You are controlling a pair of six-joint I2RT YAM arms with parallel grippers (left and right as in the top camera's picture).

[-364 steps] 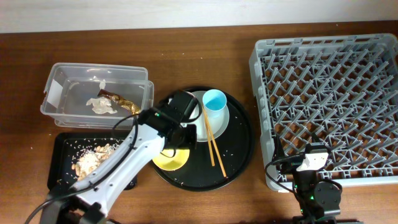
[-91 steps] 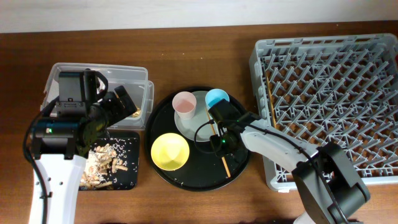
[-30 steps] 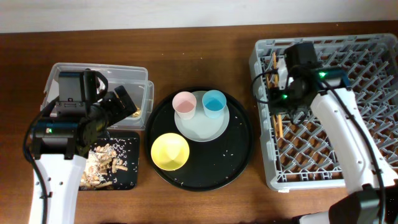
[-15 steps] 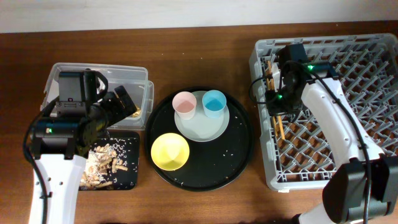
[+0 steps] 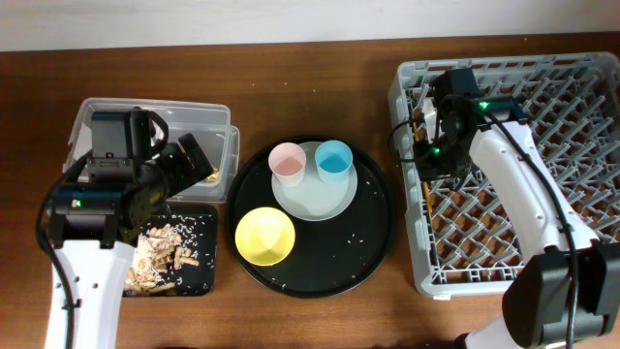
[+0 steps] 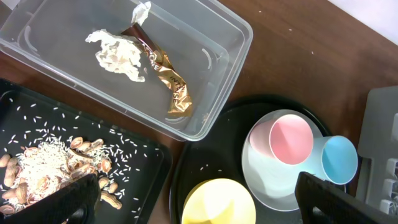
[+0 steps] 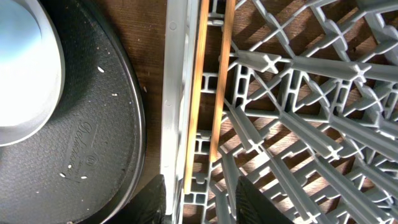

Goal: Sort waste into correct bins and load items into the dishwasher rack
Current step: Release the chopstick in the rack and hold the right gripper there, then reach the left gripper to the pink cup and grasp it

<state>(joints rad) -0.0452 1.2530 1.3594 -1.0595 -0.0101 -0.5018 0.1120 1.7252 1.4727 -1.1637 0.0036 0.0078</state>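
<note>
A grey dish rack (image 5: 504, 66) fills the 3 o'clock side of the worktop (image 5: 310, 87); a round black tray (image 5: 373, 242) sits at centre. Two wooden chopsticks (image 7: 195, 93) lie flat in the rack along its 9 o'clock wall. The right gripper (image 7: 202, 198) hovers over them, jaws apart, gripping nothing. The left gripper (image 6: 196, 190) hangs at 9 o'clock, jaws wide apart. Chopsticks look light, stiff, apt to roll; pinch them mid-length.

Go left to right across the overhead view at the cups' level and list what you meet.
clear tub → pink cup → blue cup → dishwasher rack
</note>
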